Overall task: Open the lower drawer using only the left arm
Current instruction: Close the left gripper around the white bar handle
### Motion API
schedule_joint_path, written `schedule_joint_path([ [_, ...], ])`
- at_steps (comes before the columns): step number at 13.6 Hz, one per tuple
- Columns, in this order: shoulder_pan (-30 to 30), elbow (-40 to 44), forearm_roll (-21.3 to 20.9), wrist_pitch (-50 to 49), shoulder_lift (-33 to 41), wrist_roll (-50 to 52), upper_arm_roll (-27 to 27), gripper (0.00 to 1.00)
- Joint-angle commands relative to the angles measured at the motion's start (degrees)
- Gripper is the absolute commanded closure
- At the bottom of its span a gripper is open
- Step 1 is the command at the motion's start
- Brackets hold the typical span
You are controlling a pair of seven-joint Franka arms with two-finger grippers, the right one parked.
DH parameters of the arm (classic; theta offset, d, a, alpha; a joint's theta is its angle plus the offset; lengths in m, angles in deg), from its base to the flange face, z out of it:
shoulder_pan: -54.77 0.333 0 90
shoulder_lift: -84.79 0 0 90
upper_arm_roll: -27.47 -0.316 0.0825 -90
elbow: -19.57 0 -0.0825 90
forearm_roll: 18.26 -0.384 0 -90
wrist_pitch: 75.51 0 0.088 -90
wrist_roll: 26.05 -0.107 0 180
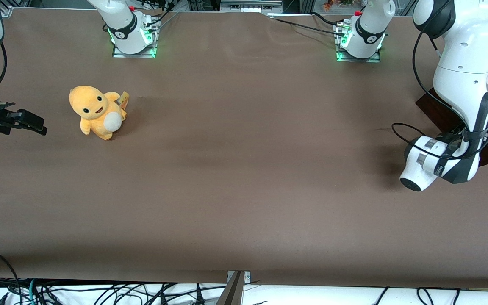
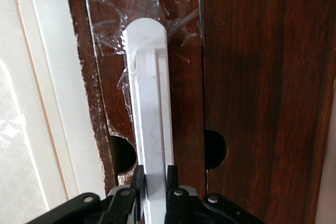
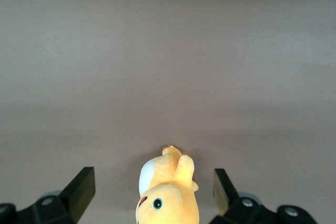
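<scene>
Jaws of the left arm's gripper clamped on the lower drawer's white handle.

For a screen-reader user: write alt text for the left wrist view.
The left arm's hand is closed on the white handle of the lower drawer, whose dark brown wooden front fills most of the view. Clear tape holds the handle's rounded end to the wood, and a cream-white panel runs beside the front.

A robotics lab; bolted arm bases; cables below the table.
</scene>
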State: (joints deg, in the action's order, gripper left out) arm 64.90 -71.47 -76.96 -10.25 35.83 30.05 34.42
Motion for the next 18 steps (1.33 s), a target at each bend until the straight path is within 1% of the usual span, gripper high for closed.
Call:
schedule_joint_path([
  [1, 0.5, -0.28, -0.71, 0.49, 0.7, -1.26, 1.04, 0.88],
  [3, 0.59, -0.28, -0.71, 0.49, 0.7, -1.26, 1.04, 0.93],
  [7, 0.5, -0.02, 0.17, 0.49, 0.7, -1.17, 1.65, 0.94],
  [18, -2.39, 1.39, -0.35, 0.14, 0.53, -0.91, 2.27, 0.94],
])
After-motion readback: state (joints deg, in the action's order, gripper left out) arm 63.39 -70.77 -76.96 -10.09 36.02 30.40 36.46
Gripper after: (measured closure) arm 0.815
